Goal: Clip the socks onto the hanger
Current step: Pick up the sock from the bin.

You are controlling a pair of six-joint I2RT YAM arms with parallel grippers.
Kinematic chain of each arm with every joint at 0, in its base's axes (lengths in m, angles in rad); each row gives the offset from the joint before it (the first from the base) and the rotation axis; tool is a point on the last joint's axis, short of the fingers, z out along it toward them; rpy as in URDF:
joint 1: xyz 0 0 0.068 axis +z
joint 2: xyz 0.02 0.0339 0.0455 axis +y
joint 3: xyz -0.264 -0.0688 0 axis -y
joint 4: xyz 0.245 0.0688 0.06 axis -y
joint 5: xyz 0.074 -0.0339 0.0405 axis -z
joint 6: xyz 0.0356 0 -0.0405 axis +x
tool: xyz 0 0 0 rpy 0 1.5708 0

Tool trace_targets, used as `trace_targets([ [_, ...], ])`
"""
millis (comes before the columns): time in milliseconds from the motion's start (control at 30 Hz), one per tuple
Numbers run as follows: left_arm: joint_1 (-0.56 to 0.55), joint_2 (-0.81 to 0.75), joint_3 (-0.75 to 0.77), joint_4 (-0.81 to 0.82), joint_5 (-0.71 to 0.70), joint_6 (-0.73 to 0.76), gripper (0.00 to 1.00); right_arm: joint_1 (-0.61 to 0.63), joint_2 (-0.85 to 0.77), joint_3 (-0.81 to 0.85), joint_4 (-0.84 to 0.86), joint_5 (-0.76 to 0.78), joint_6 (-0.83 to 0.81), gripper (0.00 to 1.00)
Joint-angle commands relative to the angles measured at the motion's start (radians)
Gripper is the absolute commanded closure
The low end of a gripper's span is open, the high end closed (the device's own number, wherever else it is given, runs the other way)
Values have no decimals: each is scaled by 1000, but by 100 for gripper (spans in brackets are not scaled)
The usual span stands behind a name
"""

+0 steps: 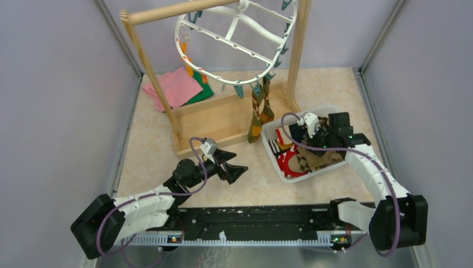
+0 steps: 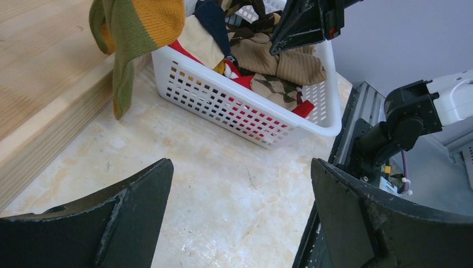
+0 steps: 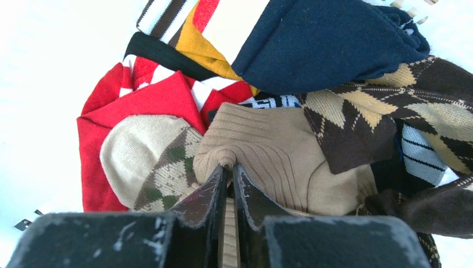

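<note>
The white ring hanger (image 1: 223, 39) hangs tilted from the wooden pole, with teal and orange clips along its rim. An olive-brown sock with orange stripes (image 1: 259, 111) (image 2: 131, 33) dangles from a clip at the ring's lower edge. The other socks lie heaped in the white basket (image 1: 279, 167) (image 2: 223, 100): navy (image 3: 329, 39), red (image 3: 162, 100), argyle (image 3: 362, 111) and tan (image 3: 268, 151). My right gripper (image 3: 228, 167) (image 1: 315, 134) reaches down into the heap, shut on a pinched fold of the tan sock. My left gripper (image 1: 237, 170) (image 2: 240, 190) hovers over bare table left of the basket, open and holding nothing.
The wooden rack's base (image 1: 223, 117) lies between the left gripper and the back wall. Folded pink and green cloths (image 1: 175, 86) sit at the back left. Grey walls close in both sides, and a metal rail (image 1: 251, 218) runs along the near edge.
</note>
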Motion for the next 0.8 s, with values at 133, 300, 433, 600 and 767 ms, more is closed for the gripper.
trace_targets([
  [133,5,2,23,129,124,-10,1,-24,-130,48,39,-90,32,100],
  [300,5,11,26,178,168,9,1,-65,-160,123,6,-165,49,100],
  [433,5,1,36,172,189,31,1,-65,-130,205,-37,-229,54,100],
  [600,5,-32,32,161,188,55,1,-65,-74,327,-113,-274,38,100],
  [767,5,-46,23,166,193,58,1,-66,-57,376,-123,-333,48,100],
])
